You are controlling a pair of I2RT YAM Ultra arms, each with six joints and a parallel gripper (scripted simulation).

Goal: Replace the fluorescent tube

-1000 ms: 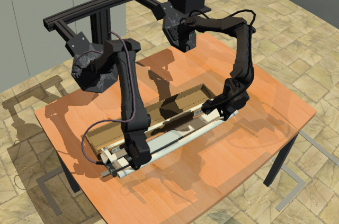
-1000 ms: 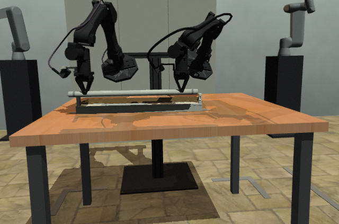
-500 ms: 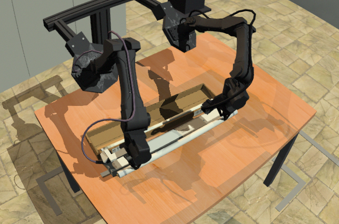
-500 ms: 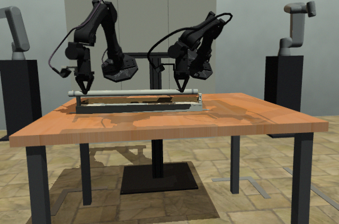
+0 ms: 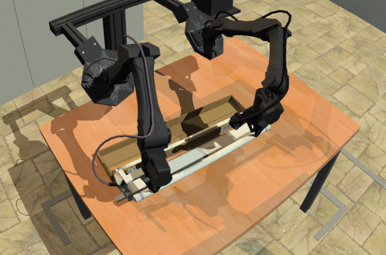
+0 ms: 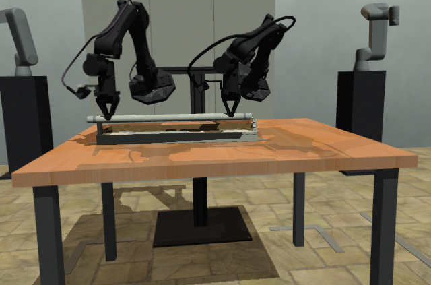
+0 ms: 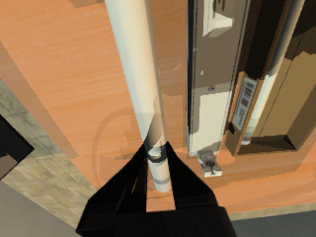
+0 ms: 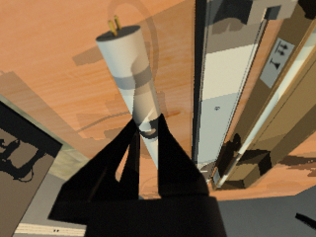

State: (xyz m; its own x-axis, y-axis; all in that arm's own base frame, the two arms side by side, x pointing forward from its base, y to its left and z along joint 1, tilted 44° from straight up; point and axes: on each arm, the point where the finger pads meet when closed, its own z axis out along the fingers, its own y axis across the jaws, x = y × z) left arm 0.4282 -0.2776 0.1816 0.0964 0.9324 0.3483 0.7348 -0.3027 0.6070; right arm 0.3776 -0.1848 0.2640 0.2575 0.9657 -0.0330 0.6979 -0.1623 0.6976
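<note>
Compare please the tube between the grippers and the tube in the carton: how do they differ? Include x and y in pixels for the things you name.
The held tube (image 5: 205, 161) (image 6: 167, 117) (image 7: 135, 64) (image 8: 125, 61) is raised above the bench; the carton tube (image 5: 169, 146) (image 7: 265, 89) (image 8: 278, 99) lies inside the carton (image 5: 218, 108) (image 6: 153, 127) (image 7: 278, 125) (image 8: 291, 111).
Both grippers clamp the held tube; none touches the carton tube.
The held tube shows gold pins at one end; the carton tube's pins cannot be made out.
Both are long, straight and whitish.

Top camera above, facing down.
</note>
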